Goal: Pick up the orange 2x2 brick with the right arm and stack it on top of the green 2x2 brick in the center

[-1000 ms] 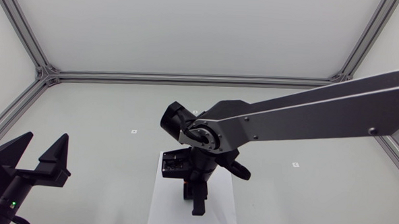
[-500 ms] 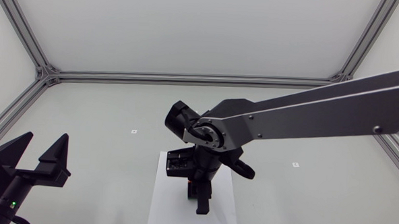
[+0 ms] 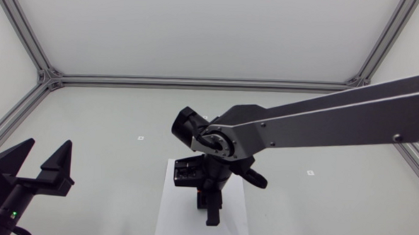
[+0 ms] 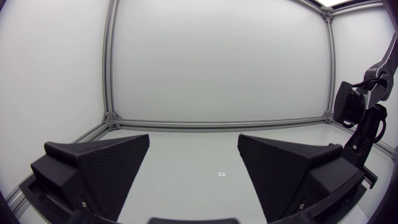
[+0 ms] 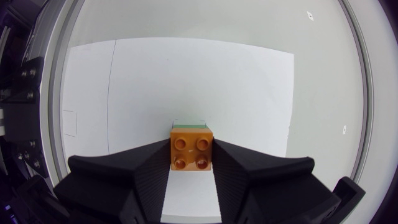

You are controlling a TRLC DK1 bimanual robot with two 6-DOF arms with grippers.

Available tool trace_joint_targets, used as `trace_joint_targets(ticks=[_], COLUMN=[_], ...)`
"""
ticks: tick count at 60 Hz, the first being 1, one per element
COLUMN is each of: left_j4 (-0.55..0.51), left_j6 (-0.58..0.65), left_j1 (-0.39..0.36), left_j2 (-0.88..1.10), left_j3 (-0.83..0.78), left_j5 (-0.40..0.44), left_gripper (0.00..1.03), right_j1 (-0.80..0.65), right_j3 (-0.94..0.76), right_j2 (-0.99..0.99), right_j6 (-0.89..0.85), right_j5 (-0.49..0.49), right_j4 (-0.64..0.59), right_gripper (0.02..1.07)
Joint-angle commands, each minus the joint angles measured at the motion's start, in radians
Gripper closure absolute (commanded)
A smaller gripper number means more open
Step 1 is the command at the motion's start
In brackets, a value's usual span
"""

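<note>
The orange 2x2 brick [image 5: 193, 154] sits between the two fingers of the right claw [image 5: 191, 149], studs facing the wrist camera. Both black wedges press its opposite sides, so the claw is closed on it. A thin strip of the green 2x2 brick [image 5: 191, 124] shows directly beneath the orange one, at its far edge. I cannot tell whether the two are fully seated together.

Both bricks are over a white sheet [image 5: 186, 81] lying on the pale tabletop [image 3: 110, 113]. In the head view the right arm [image 3: 322, 122] comes in from the right and reaches to the middle. Its claw [image 3: 209, 202] points down onto the sheet [image 3: 173, 215], and both bricks are hidden under it.

The left claw [image 3: 46, 149] is well apart, near the tabletop's left side. Its fingers [image 4: 112, 168] are spread wide with nothing between them. A small marker [image 4: 222, 174] lies on the tabletop ahead of it.
</note>
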Motion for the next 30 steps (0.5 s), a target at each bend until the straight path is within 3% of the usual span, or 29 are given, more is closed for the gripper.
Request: trace_joint_targets(ticks=[1, 30], left_j4=[-0.01, -0.01], left_j6=[0.006, 0.006], left_j1=[0.002, 0.002], left_j2=[-0.006, -0.006], left_j3=[-0.041, -0.041], left_j5=[0.001, 0.001], left_gripper=[0.04, 0.04], right_j1=[0.02, 0.023], right_j3=[-0.046, -0.024], right_j2=[0.061, 0.068], right_j6=[0.017, 0.043], right_j5=[0.006, -0.018], right_j4=[-0.024, -0.018], right_gripper=[0.95, 0.95])
